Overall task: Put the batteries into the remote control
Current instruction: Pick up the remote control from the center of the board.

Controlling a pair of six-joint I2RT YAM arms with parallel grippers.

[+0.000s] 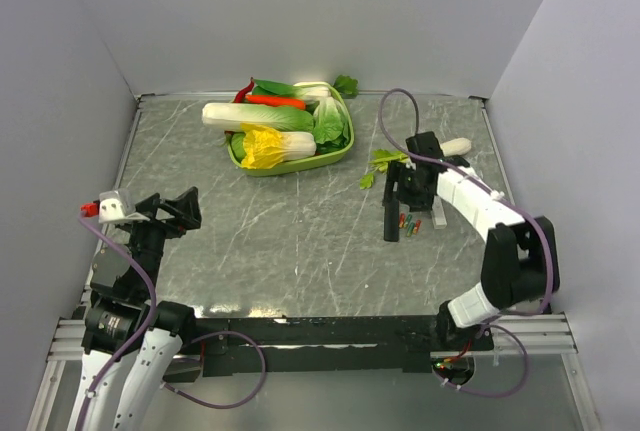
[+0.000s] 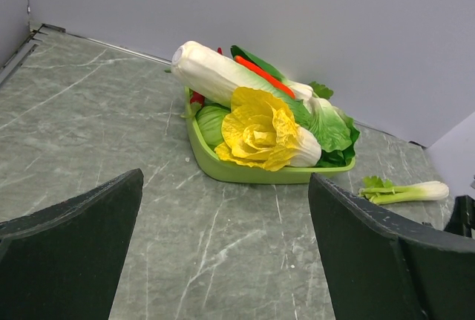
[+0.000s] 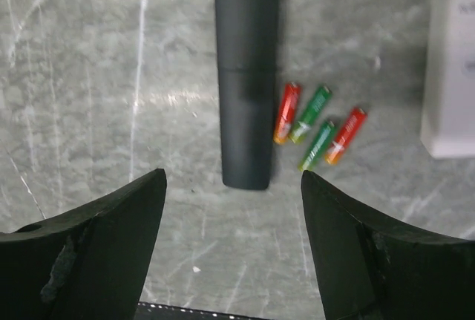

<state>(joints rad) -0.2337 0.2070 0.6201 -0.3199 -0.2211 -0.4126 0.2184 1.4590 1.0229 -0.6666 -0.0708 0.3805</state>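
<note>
The black remote control (image 3: pixel 246 75) lies flat on the grey marble table, with its back up. Several small batteries, red (image 3: pixel 286 113) and green (image 3: pixel 317 145), lie loose just to its right. In the top view the remote (image 1: pixel 391 216) and batteries (image 1: pixel 411 222) sit at the right of the table. My right gripper (image 3: pixel 231 203) hovers above the remote's near end, open and empty; it also shows in the top view (image 1: pixel 404 189). My left gripper (image 2: pixel 225 186) is open and empty over bare table at the far left (image 1: pixel 185 209).
A slim white device (image 3: pixel 449 60) lies right of the batteries. A green tray (image 1: pixel 290 168) of toy vegetables stands at the back centre. A leafy white stalk (image 2: pixel 404 191) lies behind the right arm. White walls close in the table.
</note>
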